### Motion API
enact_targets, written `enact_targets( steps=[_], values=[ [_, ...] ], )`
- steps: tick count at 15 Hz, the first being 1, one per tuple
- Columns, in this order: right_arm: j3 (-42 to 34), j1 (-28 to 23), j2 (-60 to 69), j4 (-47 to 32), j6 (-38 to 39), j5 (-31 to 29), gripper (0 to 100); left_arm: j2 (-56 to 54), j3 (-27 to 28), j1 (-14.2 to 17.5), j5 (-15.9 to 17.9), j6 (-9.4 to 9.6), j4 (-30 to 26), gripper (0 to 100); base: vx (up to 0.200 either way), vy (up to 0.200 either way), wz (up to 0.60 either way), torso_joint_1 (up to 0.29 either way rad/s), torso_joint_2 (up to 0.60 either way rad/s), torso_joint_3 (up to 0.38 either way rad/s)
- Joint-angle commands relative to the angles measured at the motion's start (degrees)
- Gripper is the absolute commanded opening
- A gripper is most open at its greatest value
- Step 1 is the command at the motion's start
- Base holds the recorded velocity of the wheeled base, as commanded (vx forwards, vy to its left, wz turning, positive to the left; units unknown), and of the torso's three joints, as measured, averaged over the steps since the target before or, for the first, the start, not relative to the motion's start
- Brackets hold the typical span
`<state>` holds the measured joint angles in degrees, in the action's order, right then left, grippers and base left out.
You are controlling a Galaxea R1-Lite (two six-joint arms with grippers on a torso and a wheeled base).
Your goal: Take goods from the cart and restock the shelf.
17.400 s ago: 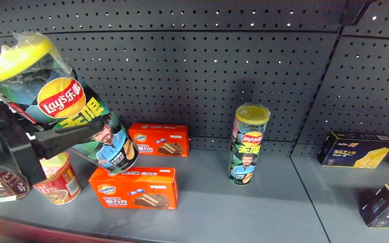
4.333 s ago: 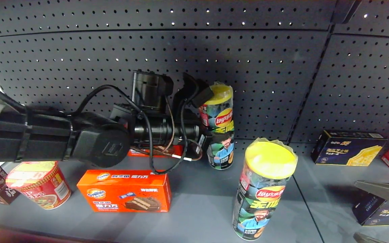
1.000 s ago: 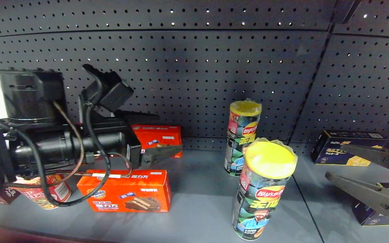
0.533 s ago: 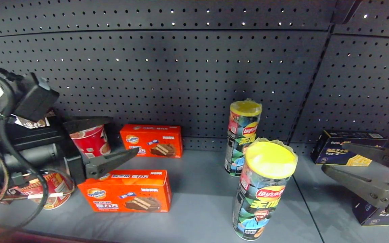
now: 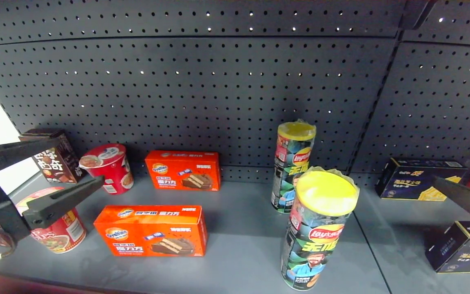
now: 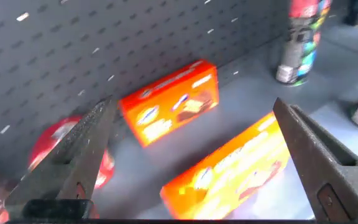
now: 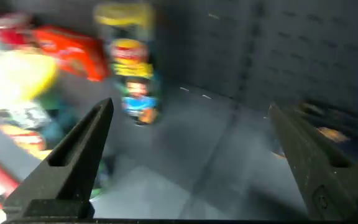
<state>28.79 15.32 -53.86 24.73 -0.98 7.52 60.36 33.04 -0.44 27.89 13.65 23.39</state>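
Two chip cans with yellow lids stand upright on the grey shelf (image 5: 243, 249): the back can (image 5: 296, 165) by the pegboard and the front can (image 5: 320, 228) nearer the edge. My left gripper (image 5: 80, 160) is open and empty at the far left, well away from both cans. In the left wrist view, that gripper (image 6: 192, 104) spreads over two orange boxes (image 6: 169, 102), with the back can (image 6: 298, 43) far off. My right gripper (image 5: 451, 171) is open at the right edge, holding nothing. In the right wrist view, the right gripper (image 7: 190, 106) faces the back can (image 7: 132, 68).
Two orange boxes (image 5: 151, 230) lie left of the cans. A red cup (image 5: 107, 167), a second cup (image 5: 57, 228) and a brown box (image 5: 53, 161) crowd the far left. Dark boxes (image 5: 426, 179) sit on the right shelf section. The perforated back panel (image 5: 218, 90) closes off the rear.
The left gripper let go of the back can, which now stands by the pegboard, and drew back far to the left. The right gripper pulled away toward the right edge.
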Motion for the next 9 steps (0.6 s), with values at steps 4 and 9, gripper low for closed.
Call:
enact_targets(
  steps=[4, 9],
  values=[
    [-0.1, -0.1, 6.0, -7.6, -0.2, -3.7, 100, -13.0, -9.7, 3.4, -0.6, 0.06, -1.3, 100, 0.000, 0.000, 0.00, 0.000, 0.00, 0.000],
    [0.2, 1.8, 3.5, -7.7, -0.4, -3.8, 100, -13.6, -10.0, 3.6, -2.5, -0.03, -1.3, 100, 0.000, 0.000, 0.00, 0.000, 0.00, 0.000]
  ],
)
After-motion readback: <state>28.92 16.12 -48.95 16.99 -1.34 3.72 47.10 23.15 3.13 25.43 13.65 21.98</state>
